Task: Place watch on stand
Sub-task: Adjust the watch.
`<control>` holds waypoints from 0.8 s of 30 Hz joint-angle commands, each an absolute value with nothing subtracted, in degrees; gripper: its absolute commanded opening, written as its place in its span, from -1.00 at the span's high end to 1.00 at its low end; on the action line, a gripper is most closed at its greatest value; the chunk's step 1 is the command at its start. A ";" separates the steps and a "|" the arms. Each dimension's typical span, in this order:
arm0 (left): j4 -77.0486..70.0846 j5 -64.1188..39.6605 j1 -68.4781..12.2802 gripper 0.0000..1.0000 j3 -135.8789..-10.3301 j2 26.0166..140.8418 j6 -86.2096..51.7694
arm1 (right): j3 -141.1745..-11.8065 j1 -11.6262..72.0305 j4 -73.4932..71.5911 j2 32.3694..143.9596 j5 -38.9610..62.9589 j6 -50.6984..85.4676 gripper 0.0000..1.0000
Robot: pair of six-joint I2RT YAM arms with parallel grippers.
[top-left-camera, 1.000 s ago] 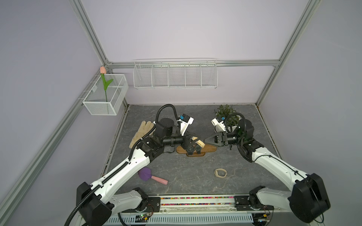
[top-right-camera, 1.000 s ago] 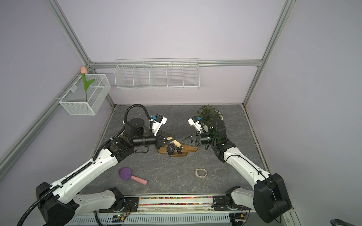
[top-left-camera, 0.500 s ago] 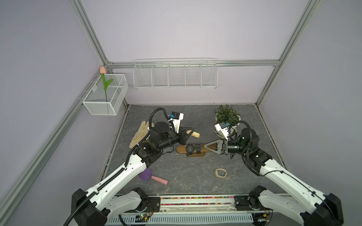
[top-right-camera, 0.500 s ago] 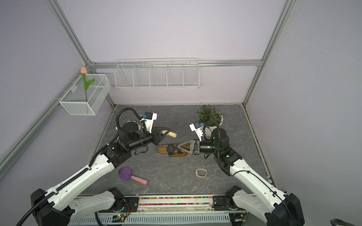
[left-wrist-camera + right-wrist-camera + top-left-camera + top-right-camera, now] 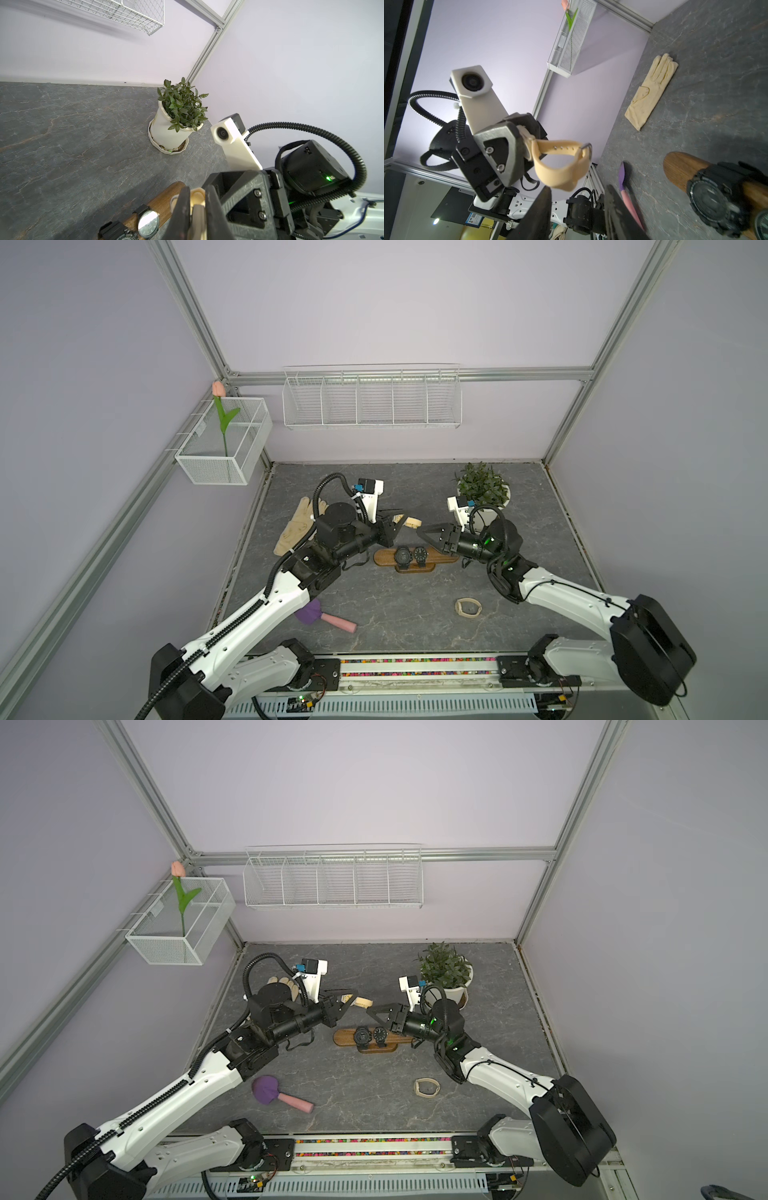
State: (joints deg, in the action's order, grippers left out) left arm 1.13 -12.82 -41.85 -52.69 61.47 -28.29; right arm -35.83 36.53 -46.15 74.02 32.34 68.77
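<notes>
Compared with a second ago, found only the left arm drawn back from the stand [image 5: 384, 558]. Had seen the left fingers [image 5: 390, 527] high over the bar then, carrying the cream watch [image 5: 411, 523]. Now saw them about as high, but hanging over the stand's far side, with the watch in the air and touching no wood. Found the right fingers [image 5: 441, 536] shifted a little, above the end of the stand nearer the right arm and aimed at the watch. Judged the placing not done; guessed at a fresh approach or a hand-over as the next need.

Saw the left fingers clamped tight on the watch near its case. Saw the right fingers [image 5: 538, 216] spread apart around nothing.

Learned from the right wrist view what both top views reduced to a pale scrap: the watch [image 5: 560, 166] buckled into a closed loop, so probably fit only for threading over an end of the bar. Made out there also the bare end of the stand [image 5: 681, 168] nearer the left arm, next to a chunky black watch [image 5: 708, 199]. Got from the left wrist view the pale round dial of a second watch [image 5: 148, 223] beside it. Caught only in both top views a spare cream band [image 5: 468, 608] lying on the table [image 5: 407, 605] on the stand's near side, well apart.
</notes>
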 commanded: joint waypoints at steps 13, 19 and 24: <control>-1.02 -10.57 -41.75 1.00 -52.47 60.73 -28.57 | -38.47 41.70 -46.36 72.60 27.56 67.97 0.44; -1.01 -10.80 -41.77 1.00 -52.91 61.26 -28.55 | -39.54 44.82 -34.46 67.15 23.85 60.88 0.35; -1.32 -11.30 -41.74 1.00 -52.93 61.41 -28.75 | -39.57 44.78 -34.10 67.20 21.03 60.06 0.29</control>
State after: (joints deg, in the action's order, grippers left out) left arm -0.01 -11.40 -41.74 -52.69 61.41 -28.25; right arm -38.61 44.69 -36.16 67.13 23.99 61.80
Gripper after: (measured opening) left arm 0.124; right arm 0.350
